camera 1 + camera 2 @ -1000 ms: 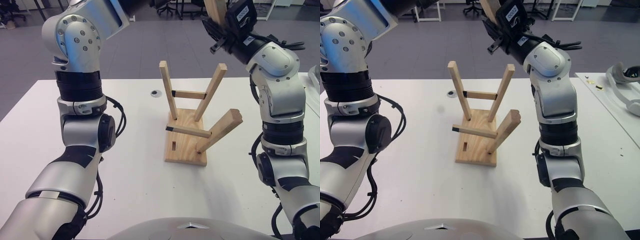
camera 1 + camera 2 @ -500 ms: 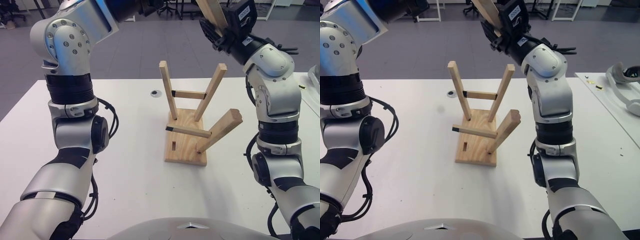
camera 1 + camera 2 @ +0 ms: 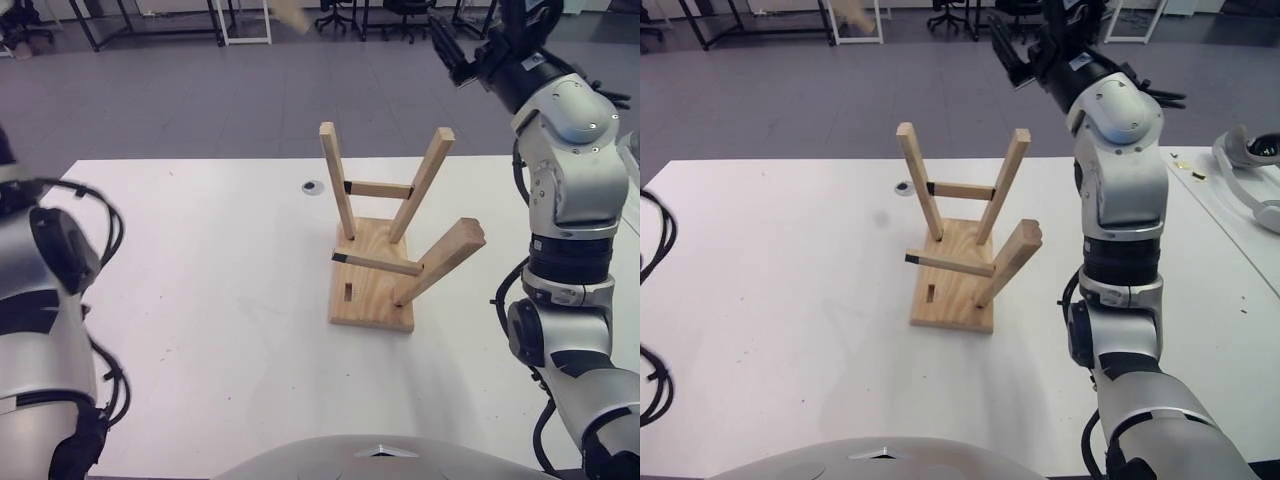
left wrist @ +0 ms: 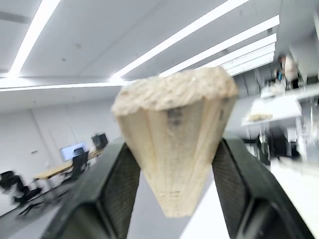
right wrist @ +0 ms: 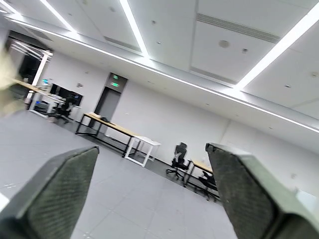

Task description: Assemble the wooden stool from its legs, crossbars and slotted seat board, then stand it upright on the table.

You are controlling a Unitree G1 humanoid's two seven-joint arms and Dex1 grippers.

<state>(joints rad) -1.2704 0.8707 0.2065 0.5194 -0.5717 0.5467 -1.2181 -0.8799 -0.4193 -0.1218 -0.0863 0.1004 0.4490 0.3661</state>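
Leg (image 4: 174, 134) passed into left claw (image 4: 173, 196), right claw (image 5: 149, 196) spread, empty

The right gripper (image 3: 1025, 30) hung high beyond the far edge of the white table (image 3: 770, 300), one dark finger (image 3: 1005, 50) angled outward. Well below the fingers the seat board (image 3: 952, 300) lay flat, an open slot (image 3: 930, 293) in it. Two upright legs (image 3: 918, 180) stood at its far end, joined by a crossbar (image 3: 960, 190). A third leg (image 3: 1008, 262) leaned nearer, and a second crossbar (image 3: 948, 263) ran from it to a free end. Well to the left of the fingers, a blurred wooden piece (image 3: 852, 14) touched the top edge.
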